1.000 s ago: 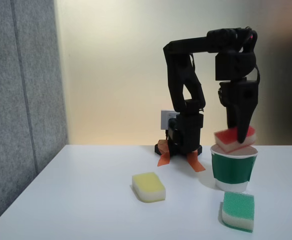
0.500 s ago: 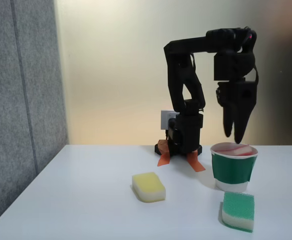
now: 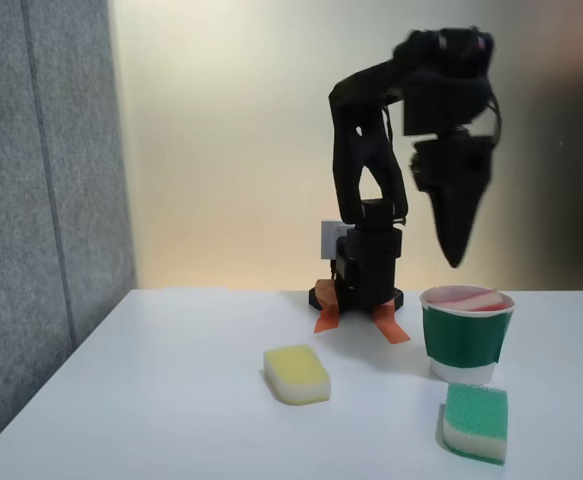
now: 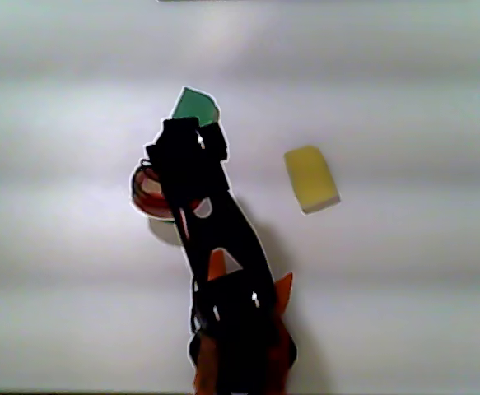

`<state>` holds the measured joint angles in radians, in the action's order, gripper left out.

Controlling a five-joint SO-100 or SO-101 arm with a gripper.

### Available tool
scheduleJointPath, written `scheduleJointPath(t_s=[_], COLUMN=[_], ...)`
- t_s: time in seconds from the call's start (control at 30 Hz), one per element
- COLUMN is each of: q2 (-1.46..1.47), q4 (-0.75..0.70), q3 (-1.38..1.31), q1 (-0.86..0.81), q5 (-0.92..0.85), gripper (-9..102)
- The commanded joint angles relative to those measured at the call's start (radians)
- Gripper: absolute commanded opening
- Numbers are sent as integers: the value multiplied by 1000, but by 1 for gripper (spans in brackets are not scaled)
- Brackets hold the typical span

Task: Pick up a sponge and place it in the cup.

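In the fixed view, the red sponge [image 3: 468, 298] sits inside the green paper cup [image 3: 465, 340], with its top peeking just over the white rim. The black gripper [image 3: 455, 255] hangs in the air above the cup, a bit to the left, and touches nothing. It looks blurry, and its tips seem to come to one point, but I cannot tell for sure if the jaws are together. A yellow sponge [image 3: 297, 374] lies on the white table [image 3: 151, 400], left of the cup. A green-topped sponge [image 3: 475, 422] lies just in front of the cup.

In the other view, from above, the black arm [image 4: 211, 239] covers part of the cup [image 4: 143, 197]. The red sponge [image 4: 151, 196] shows inside it. The green-topped sponge [image 4: 193, 105] lies near the cup, and the yellow sponge [image 4: 311, 178] lies well apart to the right.
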<state>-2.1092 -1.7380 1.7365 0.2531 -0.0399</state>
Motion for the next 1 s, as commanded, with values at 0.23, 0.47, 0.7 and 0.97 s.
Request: scheduleJointPath(t_s=[0.23, 0.47, 0.7, 0.97], q2=[-187, -408, -638, -888], q4=[187, 480, 650, 795], q3=[43, 341, 647, 923], q1=[-256, -328, -331, -344], q5=[-301, -339, -282, -253], gripper=[0, 0, 0, 0])
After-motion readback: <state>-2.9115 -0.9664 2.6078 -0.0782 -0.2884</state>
